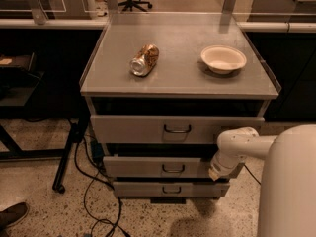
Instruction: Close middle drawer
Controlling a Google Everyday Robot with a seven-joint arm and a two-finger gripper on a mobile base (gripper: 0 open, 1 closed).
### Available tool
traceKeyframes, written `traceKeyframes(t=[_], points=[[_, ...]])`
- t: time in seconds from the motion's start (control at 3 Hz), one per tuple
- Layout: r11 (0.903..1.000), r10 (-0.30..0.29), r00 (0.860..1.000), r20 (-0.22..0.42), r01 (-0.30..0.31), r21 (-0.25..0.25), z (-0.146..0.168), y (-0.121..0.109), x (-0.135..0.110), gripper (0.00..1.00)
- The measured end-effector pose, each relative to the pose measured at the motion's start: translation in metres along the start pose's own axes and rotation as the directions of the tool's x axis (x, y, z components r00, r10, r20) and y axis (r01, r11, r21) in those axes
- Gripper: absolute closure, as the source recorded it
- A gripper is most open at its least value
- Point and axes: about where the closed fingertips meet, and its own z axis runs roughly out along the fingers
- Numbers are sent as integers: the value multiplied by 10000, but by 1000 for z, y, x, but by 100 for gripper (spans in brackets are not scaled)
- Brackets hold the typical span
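- Dark cables point(86, 181) trail across the floor, well left of the gripper.
- A can point(144, 60) lies on its side on the cabinet top point(182, 80), up and left of the gripper.
- The middle drawer point(138, 167) runs leftward from the gripper, with its wire handle point(173, 169) near on the left.
- The gripper point(216, 172) sits against that drawer's right end, but I can't tell whether it's parted or closed.
- A white bowl point(223, 59) sits well above the gripper.

Dim warm overhead light; pincer point(216, 173) lit, right end of middle drawer point(143, 166)
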Motion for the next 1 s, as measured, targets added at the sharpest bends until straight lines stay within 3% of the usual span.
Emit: traceKeyframes(t=[0.33, 0.67, 1.0], points=[[10000, 0, 10000, 0, 0, 0, 0, 0, 0, 14], [10000, 0, 10000, -1, 0, -1, 0, 0, 0, 0], [10000, 0, 10000, -1, 0, -1, 0, 0, 0, 0]])
